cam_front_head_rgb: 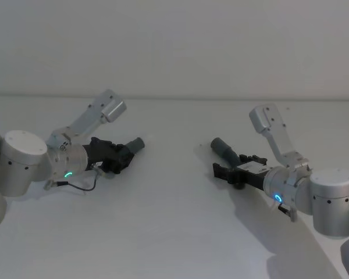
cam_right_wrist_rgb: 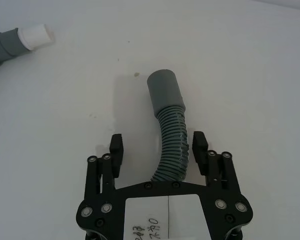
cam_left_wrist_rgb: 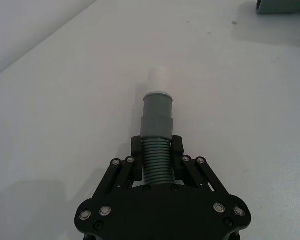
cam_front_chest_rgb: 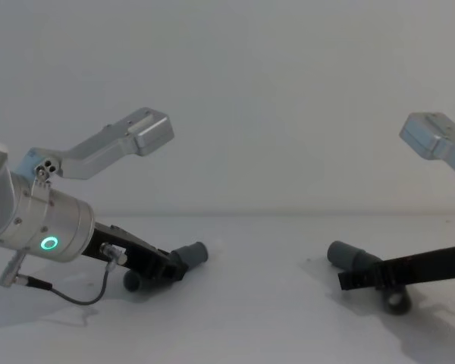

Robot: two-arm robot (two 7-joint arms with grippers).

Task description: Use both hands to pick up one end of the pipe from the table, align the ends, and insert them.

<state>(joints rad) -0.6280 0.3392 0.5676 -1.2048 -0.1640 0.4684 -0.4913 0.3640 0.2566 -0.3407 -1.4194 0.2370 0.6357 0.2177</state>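
Two grippers are low over the white table (cam_front_head_rgb: pixel 174 238), one at each side and well apart. The left gripper (cam_left_wrist_rgb: pixel 157 148) is pressed together on the ribbed body of the left pipe piece (cam_left_wrist_rgb: pixel 156 117), with a black finger (cam_left_wrist_rgb: pixel 136 150) against each side of the ribs just behind the smooth grey collar. The collar sticks straight out past the fingertips and ends in a small white tip (cam_left_wrist_rgb: pixel 159 80).

In the head view the left gripper (cam_front_head_rgb: pixel 113 156) points right and away, and its pipe piece (cam_front_head_rgb: pixel 136 143) pokes out toward the middle of the table. The left arm comes in from the left edge and slants down to the surface. A green ring (cam_front_chest_rgb: pixel 48 243) glows on its silver wrist, a thin black cable (cam_front_head_rgb: pixel 81 186) loops beneath, and a grey camera bracket rises above it. Whether this piece touches the table cannot be told.

The right gripper (cam_right_wrist_rgb: pixel 158 146) is spread wide, its fingers (cam_right_wrist_rgb: pixel 116 148) standing on either side of the ribbed bend of the right pipe piece (cam_right_wrist_rgb: pixel 172 145) without clamping it. One finger is well clear and the other is just beside the ribs. That piece's plain grey collar (cam_right_wrist_rgb: pixel 165 90) reaches beyond the fingertips and casts a shadow on the table. The right gripper (cam_front_head_rgb: pixel 230 167) points left and away. Its arm enters from the right edge and slopes down, and a blue ring (cam_front_head_rgb: pixel 277 198) is lit on the wrist.
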